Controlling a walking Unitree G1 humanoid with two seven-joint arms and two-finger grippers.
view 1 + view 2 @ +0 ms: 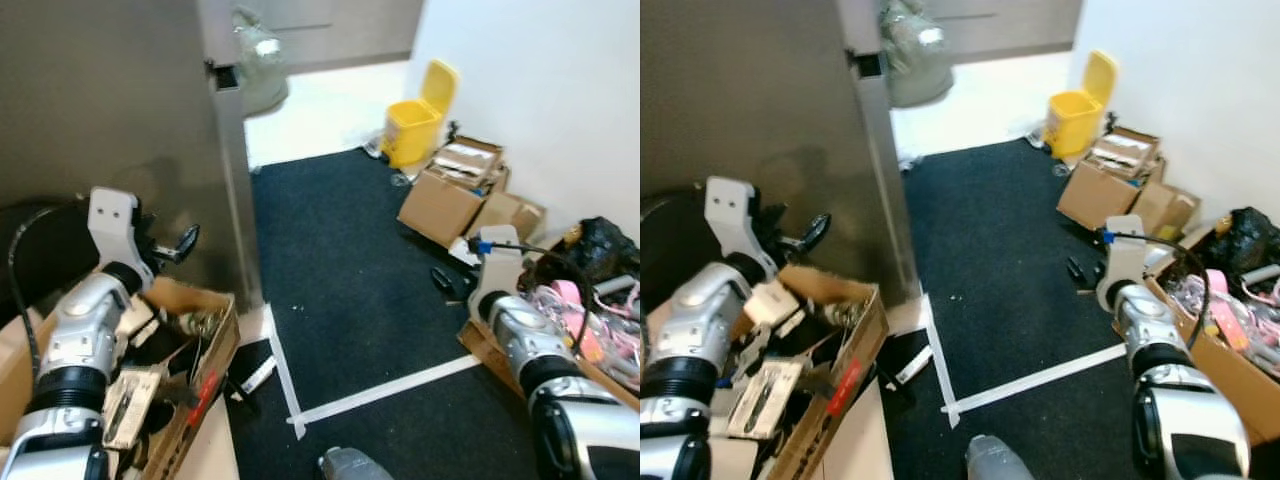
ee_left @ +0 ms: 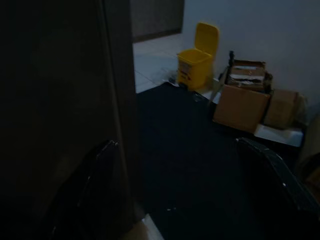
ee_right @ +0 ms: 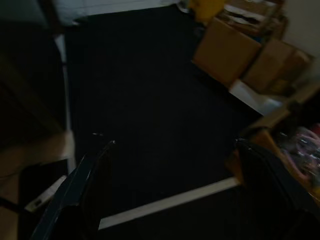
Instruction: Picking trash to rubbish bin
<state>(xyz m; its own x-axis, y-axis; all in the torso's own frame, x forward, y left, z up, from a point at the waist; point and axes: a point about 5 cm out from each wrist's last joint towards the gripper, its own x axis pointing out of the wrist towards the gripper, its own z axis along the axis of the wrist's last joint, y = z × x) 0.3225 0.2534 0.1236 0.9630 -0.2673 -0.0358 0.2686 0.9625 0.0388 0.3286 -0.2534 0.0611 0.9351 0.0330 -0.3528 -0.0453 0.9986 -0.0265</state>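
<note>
Both end effectors, left (image 2: pixel 175 190) and right (image 3: pixel 170 190), spread wide and empty; yellow pedal bin (image 1: pixel 415 120) well apart across dark carpet (image 1: pixel 340 260), cardboard boxes (image 1: pixel 455 195) crowding it, so walking risks clipping them.

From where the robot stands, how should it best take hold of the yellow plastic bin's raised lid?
Grip the upright lid of the yellow plastic pedal bin at its top free edge, coming from the front over the dark carpet. The lid stands tilted open, hinged at the back by the white wall.

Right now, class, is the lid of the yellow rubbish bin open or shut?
Open: the yellow rubbish bin has its lid tilted up and back toward the white wall.
</note>
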